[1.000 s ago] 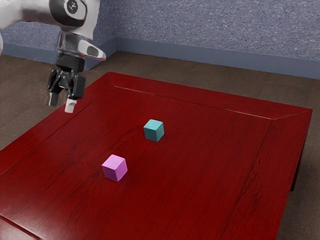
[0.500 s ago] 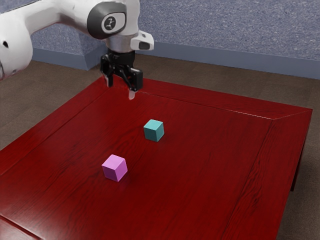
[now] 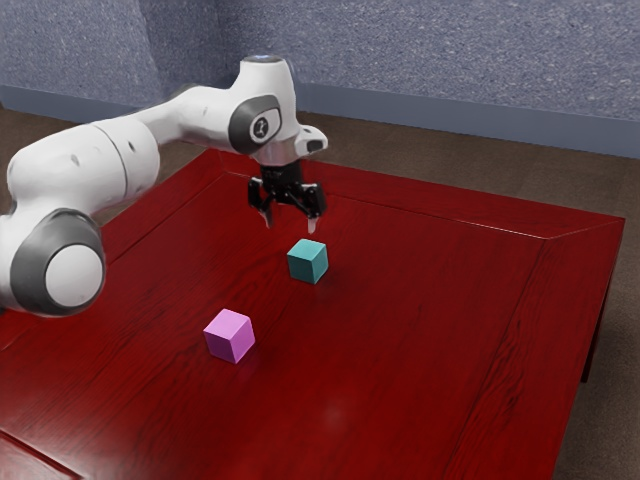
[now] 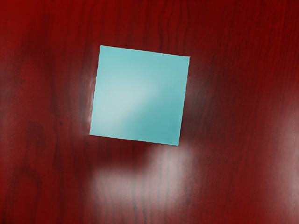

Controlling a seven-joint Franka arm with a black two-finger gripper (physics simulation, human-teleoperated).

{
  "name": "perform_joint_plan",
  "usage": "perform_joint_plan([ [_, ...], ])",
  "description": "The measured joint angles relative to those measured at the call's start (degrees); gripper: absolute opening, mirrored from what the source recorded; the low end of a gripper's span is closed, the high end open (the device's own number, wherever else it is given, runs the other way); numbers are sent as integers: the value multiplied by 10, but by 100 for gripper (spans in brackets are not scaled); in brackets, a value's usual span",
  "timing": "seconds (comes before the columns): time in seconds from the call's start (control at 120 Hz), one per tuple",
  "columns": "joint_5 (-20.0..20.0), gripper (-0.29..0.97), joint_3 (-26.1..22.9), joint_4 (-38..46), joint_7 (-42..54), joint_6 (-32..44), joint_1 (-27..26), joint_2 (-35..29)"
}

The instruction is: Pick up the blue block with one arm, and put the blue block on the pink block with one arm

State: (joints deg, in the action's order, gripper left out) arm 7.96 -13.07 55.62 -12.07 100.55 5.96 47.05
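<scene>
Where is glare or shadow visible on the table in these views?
Wrist view: a pale sheen lies on the red table beside the blue block, and a soft dark shadow borders the block. Exterior view: a thin bright line runs along the table's far inlay; the pink block casts little shadow.

Glossy dark-red wooden table (image 3: 450, 330), brown floor (image 3: 60, 160), speckled blue-grey wall (image 3: 480, 45).

The white arm (image 3: 100, 170) is extended in from the exterior view's left, bent at a large grey-capped joint (image 3: 50, 265) low at that side and carried toward the right. The wrist (image 3: 262, 118) is turned downward, and the black gripper (image 3: 290, 224) is pointed straight down. Its two fingers (image 3: 311, 222) are held spread apart.
</scene>
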Motion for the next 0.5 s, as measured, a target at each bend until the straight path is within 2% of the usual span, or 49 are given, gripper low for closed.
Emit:
perform_joint_plan([
  [0.092, -24, 68, -1, -4, 26, 6, 21, 10],
  [0.225, -39, 68, -2, -6, 68, 12, 30, 32],
  [0.5, -30, 68, 2, -8, 149, 20, 22, 45],
])
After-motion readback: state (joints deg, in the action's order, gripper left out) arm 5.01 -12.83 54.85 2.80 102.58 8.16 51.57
